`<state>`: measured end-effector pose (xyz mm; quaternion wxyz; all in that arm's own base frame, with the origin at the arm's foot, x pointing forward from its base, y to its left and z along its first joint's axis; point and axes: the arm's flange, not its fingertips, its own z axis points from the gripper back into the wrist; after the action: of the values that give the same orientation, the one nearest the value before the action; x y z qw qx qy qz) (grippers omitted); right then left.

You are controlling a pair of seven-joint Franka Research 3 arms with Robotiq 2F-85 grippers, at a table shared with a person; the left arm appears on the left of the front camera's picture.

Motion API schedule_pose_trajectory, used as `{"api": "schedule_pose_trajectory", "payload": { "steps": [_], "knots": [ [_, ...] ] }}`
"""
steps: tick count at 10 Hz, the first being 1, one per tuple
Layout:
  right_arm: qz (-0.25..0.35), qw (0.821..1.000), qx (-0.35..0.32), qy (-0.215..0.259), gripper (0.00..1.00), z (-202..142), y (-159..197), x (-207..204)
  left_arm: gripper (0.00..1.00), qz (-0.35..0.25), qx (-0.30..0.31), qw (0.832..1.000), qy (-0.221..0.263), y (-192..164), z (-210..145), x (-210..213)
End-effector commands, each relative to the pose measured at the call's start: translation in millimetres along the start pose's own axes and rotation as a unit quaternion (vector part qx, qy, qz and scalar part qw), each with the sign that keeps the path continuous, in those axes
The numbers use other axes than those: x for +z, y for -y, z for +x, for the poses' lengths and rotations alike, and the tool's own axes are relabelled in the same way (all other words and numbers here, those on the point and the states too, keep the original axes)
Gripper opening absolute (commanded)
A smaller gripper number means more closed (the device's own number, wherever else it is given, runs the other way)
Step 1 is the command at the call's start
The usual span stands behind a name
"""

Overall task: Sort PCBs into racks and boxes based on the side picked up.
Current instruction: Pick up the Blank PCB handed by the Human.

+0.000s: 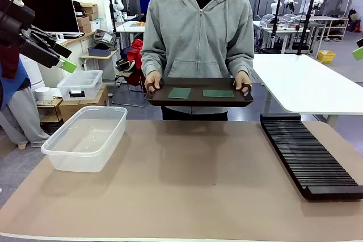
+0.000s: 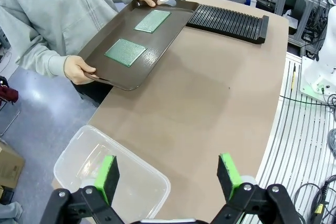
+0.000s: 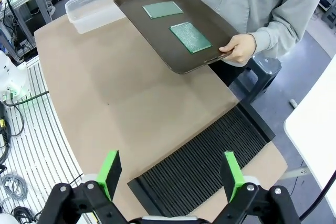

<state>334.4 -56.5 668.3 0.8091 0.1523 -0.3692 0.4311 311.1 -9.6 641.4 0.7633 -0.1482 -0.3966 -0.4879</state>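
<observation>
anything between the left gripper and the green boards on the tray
Nothing visible: bare tan table lies between the open left gripper and the two flat green circuit boards, uncovered on the dark brown tray the person holds.

Green PCBs (image 1: 179,93); black rack (image 1: 309,160)

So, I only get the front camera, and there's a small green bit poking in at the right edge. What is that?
Observer: A pad on the right fingers. The right wrist camera shows them wide open, nothing between them, pointing down at the black rack.
Visitor: And the left ones, up in the corner?
Observer: The left fingers are wide open too, holding nothing, pointing down at the table beside the clear tub.
</observation>
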Motion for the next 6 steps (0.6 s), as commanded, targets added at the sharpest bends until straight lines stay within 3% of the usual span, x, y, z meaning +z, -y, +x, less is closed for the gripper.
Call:
{"api": "schedule_pose_trajectory", "payload": {
  "steps": [1,6],
  "knots": [
    [0.004,1.000,0.002,0.005,1.00,-0.2,-1.8,0.1,1.00,0.000,0.000,1.000,0.000,-0.3,0.5,-1.1],
    [0.004,1.000,0.002,0.005,1.00,-0.2,-1.8,0.1,1.00,0.000,0.000,1.000,0.000,-0.3,0.5,-1.1]
  ]
}}
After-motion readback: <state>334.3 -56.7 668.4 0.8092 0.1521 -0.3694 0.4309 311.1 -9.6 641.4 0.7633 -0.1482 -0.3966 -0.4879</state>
